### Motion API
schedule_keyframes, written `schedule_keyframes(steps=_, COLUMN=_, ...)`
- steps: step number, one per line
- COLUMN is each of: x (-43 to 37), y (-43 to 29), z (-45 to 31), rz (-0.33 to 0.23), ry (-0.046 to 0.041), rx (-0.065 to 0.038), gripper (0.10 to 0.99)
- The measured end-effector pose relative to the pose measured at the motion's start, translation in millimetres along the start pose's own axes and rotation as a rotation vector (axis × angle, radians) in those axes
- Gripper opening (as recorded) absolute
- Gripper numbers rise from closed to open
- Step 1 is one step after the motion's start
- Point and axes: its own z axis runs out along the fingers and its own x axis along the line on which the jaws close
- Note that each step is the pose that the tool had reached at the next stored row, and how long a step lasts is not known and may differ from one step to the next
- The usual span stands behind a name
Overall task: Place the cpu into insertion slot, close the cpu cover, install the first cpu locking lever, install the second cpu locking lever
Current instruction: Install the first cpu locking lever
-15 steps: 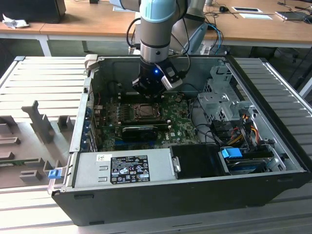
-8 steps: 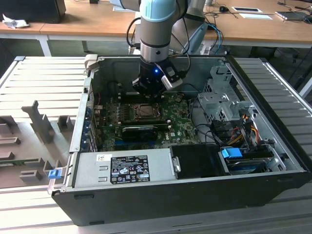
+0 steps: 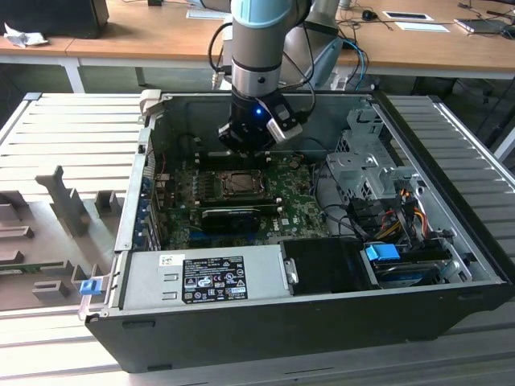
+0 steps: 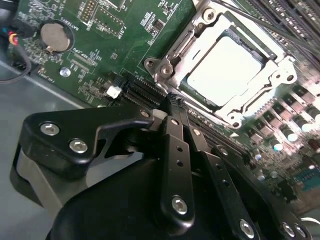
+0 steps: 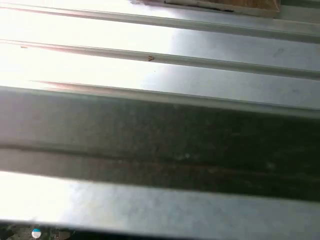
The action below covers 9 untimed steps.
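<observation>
One flat, square cpu (image 4: 227, 70) with a pale, matte silvery top is seen lying level in the insertion slot (image 4: 197, 89) on the green motherboard (image 4: 100, 55); being square, it has no long axis. It is framed by the thin, shiny metal cpu cover (image 4: 210, 27). The black, bolted claw (image 4: 172, 107) is held just above the board beside the socket, its fingers drawn narrowly together and nothing gripped.
</observation>
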Motion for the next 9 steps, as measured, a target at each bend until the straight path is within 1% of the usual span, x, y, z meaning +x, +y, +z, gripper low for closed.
schedule_keyframes(steps=1, x=0.0, y=0.1, z=-1.3, rz=0.0, ry=0.0001, rx=0.0, gripper=0.106)
schedule_keyframes(steps=9, x=0.3, y=-3.8, z=-1.8, rz=0.0, ry=0.0002, rx=0.0, gripper=0.106)
